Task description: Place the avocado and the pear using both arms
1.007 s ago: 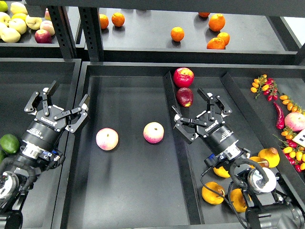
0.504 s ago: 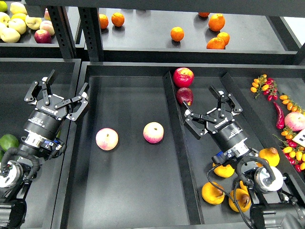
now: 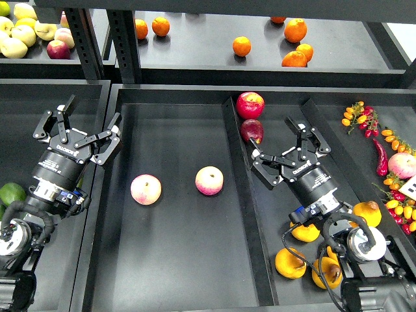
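Observation:
Several golden yellow-orange pears lie in the right bin near its front; one pear (image 3: 368,212) with a dark blotch sits right of my right arm, and others (image 3: 290,263) lie below it. A dark green avocado lies at the left edge, with part of another just below it, behind my left arm. My left gripper (image 3: 80,129) is open and empty over the left bin's right wall. My right gripper (image 3: 286,152) is open and empty above the right bin, just right of a dark red apple (image 3: 251,131).
Two pink-and-cream peaches (image 3: 146,189) (image 3: 209,180) lie in the middle bin (image 3: 182,260). A red apple (image 3: 250,104) sits at the divider. Oranges (image 3: 242,46) and yellow apples (image 3: 19,32) are on the back shelf. Peppers and small tomatoes (image 3: 390,143) fill the far right.
Since a second ago my right gripper has moved right and slightly away from the divider, and my left gripper has shifted a little left and back. Nothing moved in the last half second.

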`<action>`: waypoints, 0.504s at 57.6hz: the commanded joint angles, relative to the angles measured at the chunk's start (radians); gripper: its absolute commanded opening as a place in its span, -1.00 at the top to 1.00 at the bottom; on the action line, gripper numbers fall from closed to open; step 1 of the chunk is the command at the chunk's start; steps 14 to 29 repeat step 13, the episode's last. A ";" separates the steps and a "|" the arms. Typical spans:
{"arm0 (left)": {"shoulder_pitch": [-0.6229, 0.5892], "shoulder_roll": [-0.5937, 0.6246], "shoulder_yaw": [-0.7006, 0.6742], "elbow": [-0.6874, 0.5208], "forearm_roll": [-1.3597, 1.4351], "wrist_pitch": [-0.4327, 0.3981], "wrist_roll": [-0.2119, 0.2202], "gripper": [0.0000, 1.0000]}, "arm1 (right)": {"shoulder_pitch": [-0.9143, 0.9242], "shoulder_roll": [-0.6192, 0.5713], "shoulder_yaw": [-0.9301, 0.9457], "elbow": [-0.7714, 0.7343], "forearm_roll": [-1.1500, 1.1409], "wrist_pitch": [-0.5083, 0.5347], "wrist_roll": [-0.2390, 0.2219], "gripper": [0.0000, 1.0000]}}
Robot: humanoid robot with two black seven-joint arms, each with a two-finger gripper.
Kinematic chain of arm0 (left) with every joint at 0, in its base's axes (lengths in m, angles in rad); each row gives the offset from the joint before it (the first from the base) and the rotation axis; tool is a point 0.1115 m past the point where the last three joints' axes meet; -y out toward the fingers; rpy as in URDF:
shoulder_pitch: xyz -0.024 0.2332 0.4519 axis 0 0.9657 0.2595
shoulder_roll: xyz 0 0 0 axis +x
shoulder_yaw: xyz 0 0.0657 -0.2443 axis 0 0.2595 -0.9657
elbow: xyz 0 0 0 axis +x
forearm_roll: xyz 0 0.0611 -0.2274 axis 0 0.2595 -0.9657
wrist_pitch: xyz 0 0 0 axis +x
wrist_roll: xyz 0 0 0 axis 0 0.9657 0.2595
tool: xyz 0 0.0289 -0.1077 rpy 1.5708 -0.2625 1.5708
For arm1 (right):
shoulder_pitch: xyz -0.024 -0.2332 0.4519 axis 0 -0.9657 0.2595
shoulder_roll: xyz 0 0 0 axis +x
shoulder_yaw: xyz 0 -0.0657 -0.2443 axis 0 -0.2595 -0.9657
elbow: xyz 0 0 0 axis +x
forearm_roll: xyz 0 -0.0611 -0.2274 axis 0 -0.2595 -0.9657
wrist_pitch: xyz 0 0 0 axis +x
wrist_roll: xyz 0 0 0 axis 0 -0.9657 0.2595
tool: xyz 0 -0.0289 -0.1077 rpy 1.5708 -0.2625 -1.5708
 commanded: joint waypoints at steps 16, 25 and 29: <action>0.000 0.000 0.000 -0.006 0.001 0.000 0.000 -0.99 | 0.055 0.000 -0.001 -0.043 -0.001 -0.008 -0.002 -0.99; 0.000 0.000 0.000 -0.006 0.001 0.000 0.000 -0.99 | 0.055 0.000 -0.001 -0.043 -0.001 -0.008 -0.002 -0.99; 0.000 0.000 0.000 -0.006 0.001 0.000 0.000 -0.99 | 0.055 0.000 -0.001 -0.043 -0.001 -0.008 -0.002 -0.99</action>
